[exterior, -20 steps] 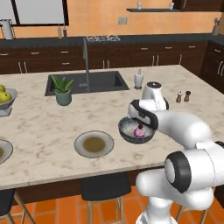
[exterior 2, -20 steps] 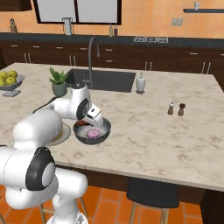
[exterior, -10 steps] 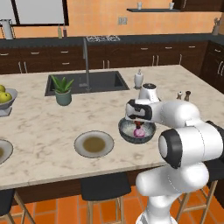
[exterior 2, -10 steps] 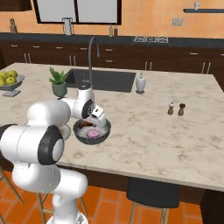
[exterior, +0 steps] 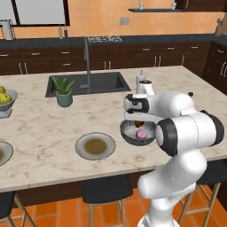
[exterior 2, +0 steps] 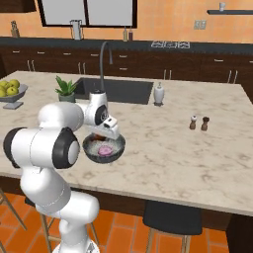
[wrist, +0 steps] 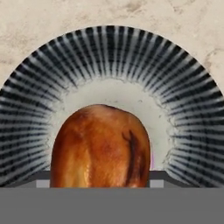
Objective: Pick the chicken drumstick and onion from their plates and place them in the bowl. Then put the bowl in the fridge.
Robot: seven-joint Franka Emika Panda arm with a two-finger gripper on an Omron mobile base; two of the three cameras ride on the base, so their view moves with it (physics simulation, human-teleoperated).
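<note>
- Reddish-brown and glossy, the chicken drumstick (wrist: 100, 146) fills the lower middle of the hand view, right over the pale centre of the bowl (wrist: 192, 109).
- From the base views the drumstick (exterior: 139, 123) shows as a small brown spot under the hand, above the bowl's inside.
- Pink and round, the onion (exterior: 141, 134) lies inside the bowl (exterior: 129, 138); from the right side the onion (exterior 2: 105, 150) sits near the middle of the bowl (exterior 2: 118, 148).
- The gripper (exterior: 138, 120) hangs low over the bowl, and from the right base view the gripper (exterior 2: 103, 133) is just above the bowl's far rim.
- Its jaws stand wide on either side of the drumstick; whether they press on it I cannot tell.
- One empty plate (exterior: 95, 146) with a brownish centre lies on the counter (exterior: 40, 124) just left of the bowl.
- A second plate (exterior: 2, 153) is cut by the left edge.
- Farther off stand a potted plant (exterior: 63, 91), a sink (exterior: 86, 83) with a tall tap (exterior: 87, 62), and a fruit bowl (exterior: 6, 101) holding yellow-green fruit.
- A soap bottle (exterior 2: 158, 93) and a pair of shakers (exterior 2: 199, 123) stand well apart from the bowl.
</note>
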